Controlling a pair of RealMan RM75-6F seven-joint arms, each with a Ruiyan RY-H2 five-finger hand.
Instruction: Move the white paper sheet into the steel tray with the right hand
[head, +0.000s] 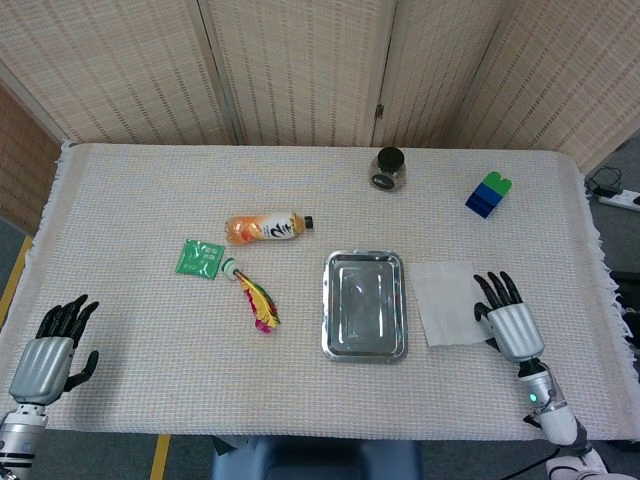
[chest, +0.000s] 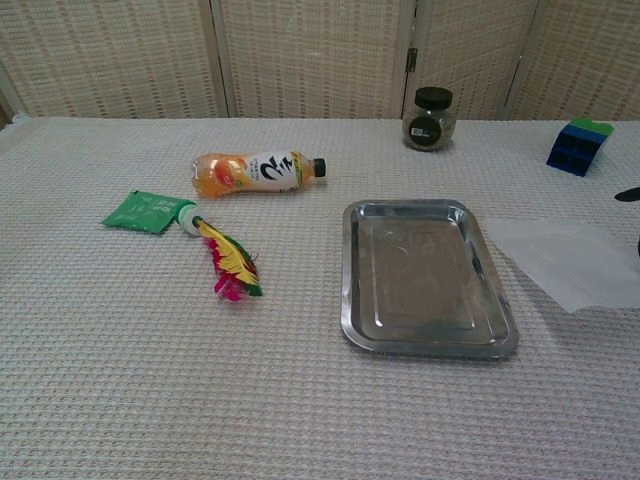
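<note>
The white paper sheet (head: 445, 303) lies just right of the steel tray (head: 329, 300), close to its rim. In the chest view the white paper sheet (chest: 560, 260) has its right side raised off the cloth, with a shadow beneath, beside the steel tray (chest: 349, 270). My right hand (head: 508, 320) is at the sheet's right edge, fingers overlapping it and thumb against it, and seems to pinch that edge. Only a dark fingertip (chest: 628, 195) shows in the chest view. My left hand (head: 50, 352) is raised over the table's near left corner, fingers apart, holding nothing.
An orange drink bottle (head: 266, 227) lies on its side left of the tray, with a green packet (head: 199, 258) and a feathered toy (head: 255, 297) below it. A dark-lidded jar (head: 388, 168) and a blue-green block (head: 489, 193) stand at the back right.
</note>
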